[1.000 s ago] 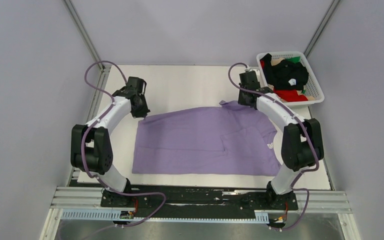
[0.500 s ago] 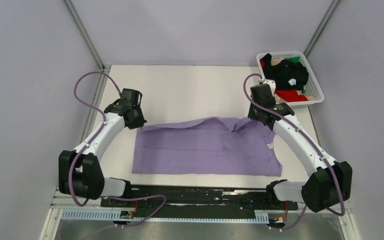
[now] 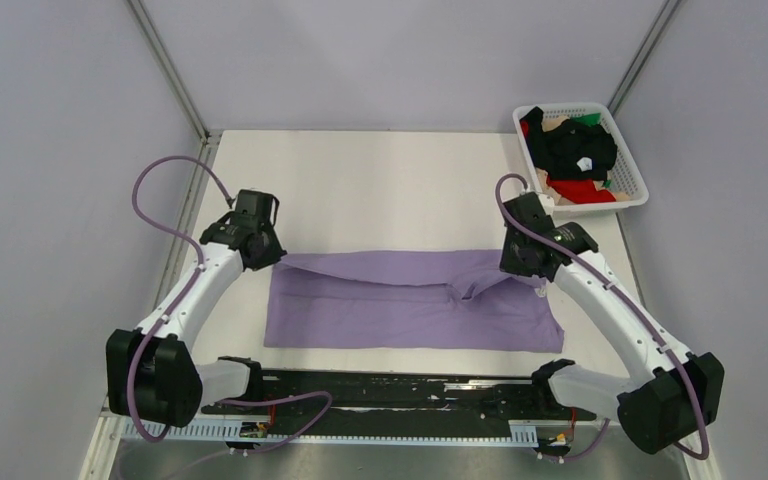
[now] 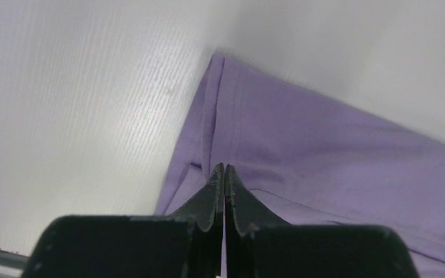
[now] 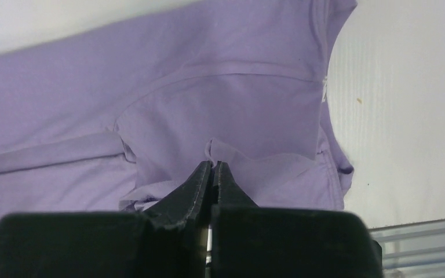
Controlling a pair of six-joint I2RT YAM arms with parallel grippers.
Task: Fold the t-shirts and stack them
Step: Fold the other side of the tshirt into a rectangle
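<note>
The left claw (image 4: 224,168) and right claw (image 5: 213,165) each pinch shut on the far edge of the lavender t-shirt (image 3: 410,300), which lies doubled toward the near side of the white tabletop (image 3: 380,180). This looks like a first fold, unfinished, with nothing stacked. The other shirts (image 3: 575,150) wait in a basket (image 3: 632,195) far right, between pale grey walls.

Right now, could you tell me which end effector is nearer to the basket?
Right. The right end effector holds the shirt just on the robot's side of the basket; the left end effector holds it far off to the left.
</note>
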